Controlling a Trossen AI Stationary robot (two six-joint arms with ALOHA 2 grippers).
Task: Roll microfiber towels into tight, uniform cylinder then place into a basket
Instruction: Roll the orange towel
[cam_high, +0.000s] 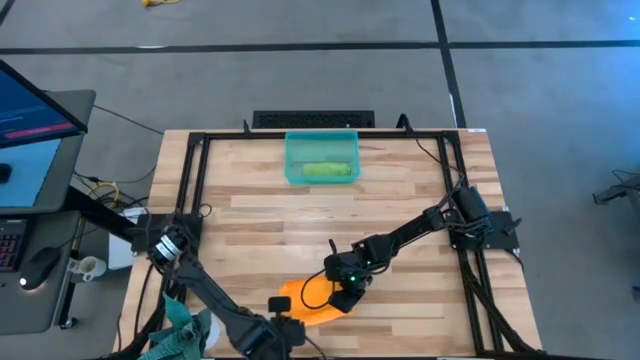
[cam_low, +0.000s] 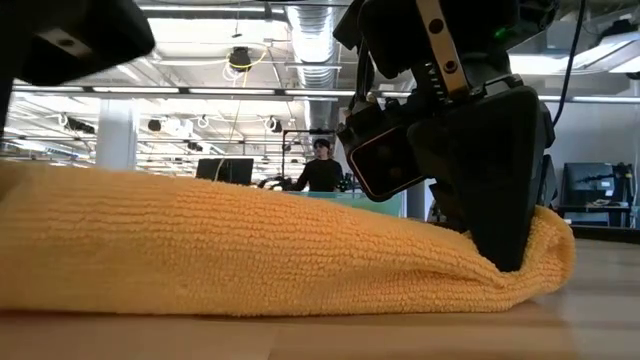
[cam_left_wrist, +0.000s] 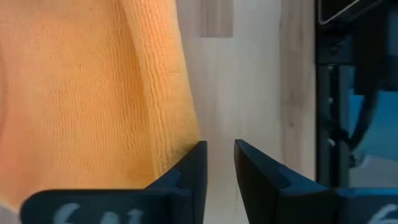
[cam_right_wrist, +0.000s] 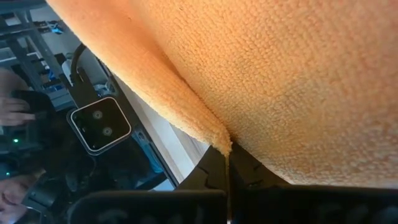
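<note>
You're mid-roll on the orange towel (cam_high: 312, 297): right gripper (cam_high: 345, 297) pinches its edge, left gripper (cam_left_wrist: 219, 163) slightly parted, empty; next, tighten the roll

This is a robotics lab or open-plan industrial workspace. The wooden counter (cam_high: 330, 215) carries a black metal frame (cam_high: 195, 180) to which two dark robot arms are bolted, with cables trailing off its sides. It stands on a bare grey concrete floor (cam_high: 300, 80) marked with dark lines. Beside it, a lit computer monitor (cam_high: 30, 120) sits at a workstation with a keyboard and mouse. The low view looks across into a large hall with an exposed ceiling of silver ducts (cam_low: 310, 40), pipes and strip lights, more monitors (cam_low: 225, 170), and a person (cam_low: 320, 170) in dark clothes at a far desk.
</note>
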